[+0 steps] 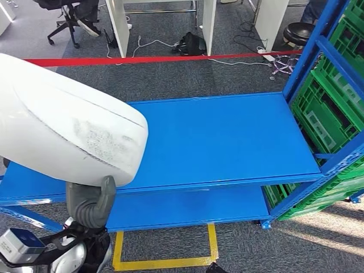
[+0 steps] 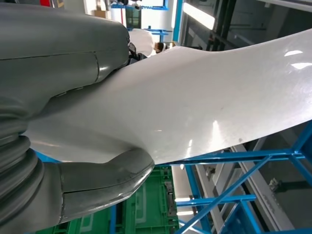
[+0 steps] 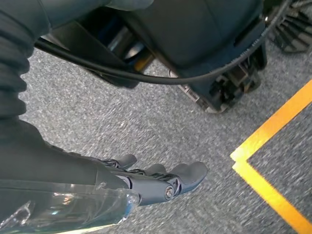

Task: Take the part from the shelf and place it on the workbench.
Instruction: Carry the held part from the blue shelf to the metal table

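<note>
The left hand (image 2: pixel 73 122) clamps the white part (image 1: pixel 64 131) between thumb and fingers, the part jutting beyond it over the blue workbench (image 1: pixel 223 142). Gripped near one end, it could tip or slip. The right hand (image 3: pixel 147 180) hangs open, fingers extended.

A blue two-tier workbench (image 1: pixel 223 136) is seen standing on grey carpet (image 1: pixel 180 79). Yellow tape lines (image 1: pixel 163 263) are laid on the carpet just in front of the workbench. Directly to the workbench's right, a blue shelf frame (image 1: pixel 309 54) is stood, in which green plastic crates (image 1: pixel 330 108) are stacked. Beyond the workbench, a red tape line (image 1: pixel 163 58) is strung above the floor and loose white cables (image 1: pixel 150 43) are laid across the carpet.
</note>
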{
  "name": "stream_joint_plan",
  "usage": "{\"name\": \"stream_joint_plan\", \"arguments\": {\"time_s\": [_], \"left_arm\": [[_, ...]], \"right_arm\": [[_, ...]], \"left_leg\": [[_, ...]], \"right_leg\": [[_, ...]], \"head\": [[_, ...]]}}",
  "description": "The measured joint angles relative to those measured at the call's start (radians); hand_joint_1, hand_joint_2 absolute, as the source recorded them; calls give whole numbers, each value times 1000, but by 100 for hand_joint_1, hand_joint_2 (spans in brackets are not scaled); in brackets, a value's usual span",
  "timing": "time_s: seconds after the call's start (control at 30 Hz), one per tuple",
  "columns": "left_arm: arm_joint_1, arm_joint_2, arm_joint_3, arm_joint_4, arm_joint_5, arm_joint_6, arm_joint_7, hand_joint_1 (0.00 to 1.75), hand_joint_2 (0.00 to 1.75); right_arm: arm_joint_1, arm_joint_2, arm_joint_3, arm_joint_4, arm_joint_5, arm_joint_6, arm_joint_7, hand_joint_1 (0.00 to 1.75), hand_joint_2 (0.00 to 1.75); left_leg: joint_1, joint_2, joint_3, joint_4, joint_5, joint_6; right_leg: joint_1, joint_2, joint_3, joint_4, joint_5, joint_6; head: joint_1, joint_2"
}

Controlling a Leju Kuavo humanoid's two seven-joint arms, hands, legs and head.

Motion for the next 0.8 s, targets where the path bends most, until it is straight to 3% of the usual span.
{"name": "stream_joint_plan", "arguments": {"time_s": [0.5,0.67,0.8], "left_arm": [[4,0,19,-5,0,-3,0,169,175],[5,0,22,-7,3,-9,0,169,175],[4,-1,23,-8,8,-22,0,169,175]], "right_arm": [[1,-2,-2,0,23,-41,52,0,175],[-1,-2,-5,0,-2,-34,72,0,175],[-3,-1,-14,0,-7,-2,118,0,175]], "left_leg": [[-2,0,-1,2,0,3],[-6,0,-8,16,-9,19],[-14,0,-18,30,-18,38]], "right_leg": [[-2,0,0,-1,1,0],[-9,0,1,-3,2,7],[-14,0,6,-16,5,27]], "head": [[0,0],[-1,0],[-1,0]]}}
